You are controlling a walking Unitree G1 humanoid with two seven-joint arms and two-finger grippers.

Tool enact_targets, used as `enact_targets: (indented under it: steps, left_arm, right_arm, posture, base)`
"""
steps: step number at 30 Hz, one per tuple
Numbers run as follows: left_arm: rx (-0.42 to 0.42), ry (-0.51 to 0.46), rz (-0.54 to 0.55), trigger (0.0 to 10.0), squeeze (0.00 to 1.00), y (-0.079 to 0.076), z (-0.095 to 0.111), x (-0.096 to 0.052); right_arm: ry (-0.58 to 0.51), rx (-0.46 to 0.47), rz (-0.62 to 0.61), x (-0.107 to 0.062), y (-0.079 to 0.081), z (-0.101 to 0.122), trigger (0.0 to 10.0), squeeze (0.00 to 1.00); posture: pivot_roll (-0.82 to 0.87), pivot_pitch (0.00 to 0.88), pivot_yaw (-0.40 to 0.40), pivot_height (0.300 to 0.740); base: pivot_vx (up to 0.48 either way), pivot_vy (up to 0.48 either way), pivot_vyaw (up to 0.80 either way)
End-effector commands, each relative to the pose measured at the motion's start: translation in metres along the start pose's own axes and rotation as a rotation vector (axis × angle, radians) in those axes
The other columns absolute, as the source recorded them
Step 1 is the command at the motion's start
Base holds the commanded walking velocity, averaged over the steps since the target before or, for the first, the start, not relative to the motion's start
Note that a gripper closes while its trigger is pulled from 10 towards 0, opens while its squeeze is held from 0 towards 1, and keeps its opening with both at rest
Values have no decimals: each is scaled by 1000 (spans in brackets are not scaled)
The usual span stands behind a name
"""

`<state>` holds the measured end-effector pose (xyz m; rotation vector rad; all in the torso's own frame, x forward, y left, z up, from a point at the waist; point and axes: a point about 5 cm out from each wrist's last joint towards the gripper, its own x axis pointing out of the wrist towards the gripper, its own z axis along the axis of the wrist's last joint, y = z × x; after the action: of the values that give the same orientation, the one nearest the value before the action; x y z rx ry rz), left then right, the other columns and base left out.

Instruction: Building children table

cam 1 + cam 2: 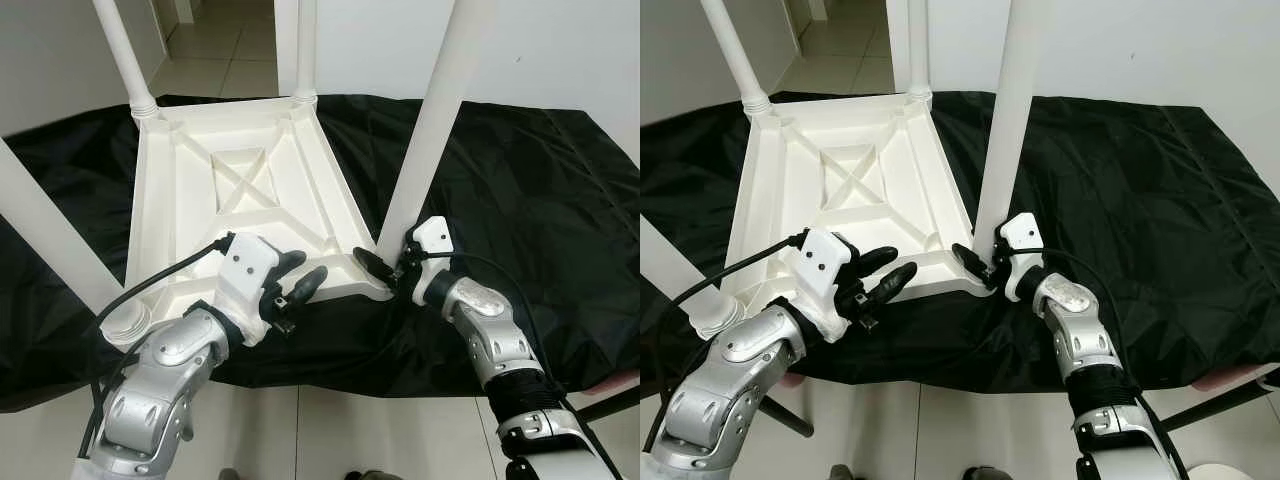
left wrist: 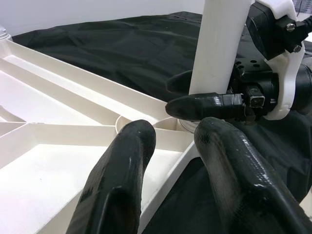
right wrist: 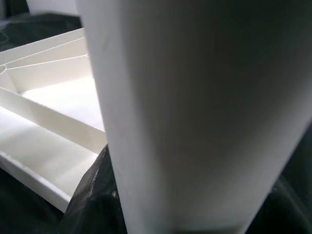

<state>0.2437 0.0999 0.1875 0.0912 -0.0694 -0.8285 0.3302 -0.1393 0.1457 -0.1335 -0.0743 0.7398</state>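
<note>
Table top: I see the white tabletop (image 1: 235, 215) upside down on the black cloth (image 1: 520, 190), near edge just short of the cloth's front.
Right gripper (image 1: 385, 268): pinching the base of the near-right leg (image 1: 430, 120).
Left gripper (image 1: 300, 280): fingers spread, over the near rim beside that corner.
Room: open cloth to the right.

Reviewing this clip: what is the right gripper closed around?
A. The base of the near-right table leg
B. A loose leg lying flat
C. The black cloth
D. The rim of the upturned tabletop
A. The right gripper has its black fingers on either side of the upright white leg, right where it meets the corner of the tabletop.
</note>
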Motion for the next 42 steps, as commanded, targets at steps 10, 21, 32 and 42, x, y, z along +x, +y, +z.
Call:
enact_targets:
  steps: [10, 21, 32, 42]
  left_arm:
    - [7, 3, 76, 10000, 0, 9, 2, -4]
    - [9, 2, 52, 10000, 0, 7, 2, -1]
    - [14, 3, 50, 10000, 0, 8, 2, -2]
    - [16, -6, 43, 10000, 0, 6, 3, 1]
  right_arm:
    - [61, 93, -343, -1, 23, -7, 10000, 0]
    - [-14, 177, -730, -6, 43, 7, 10000, 0]
    - [-68, 170, -646, -12, 42, 18, 10000, 1000]
    - [-104, 76, -437, -20, 28, 22, 10000, 0]
  posture:
    - [-13, 121, 15, 740]
    - [-20, 135, 10, 740]
    - [-21, 129, 8, 740]
    - [-19, 114, 6, 740]
  base:
    - [0, 0, 0]
    - [0, 0, 0]
    - [0, 0, 0]
    - [0, 0, 0]
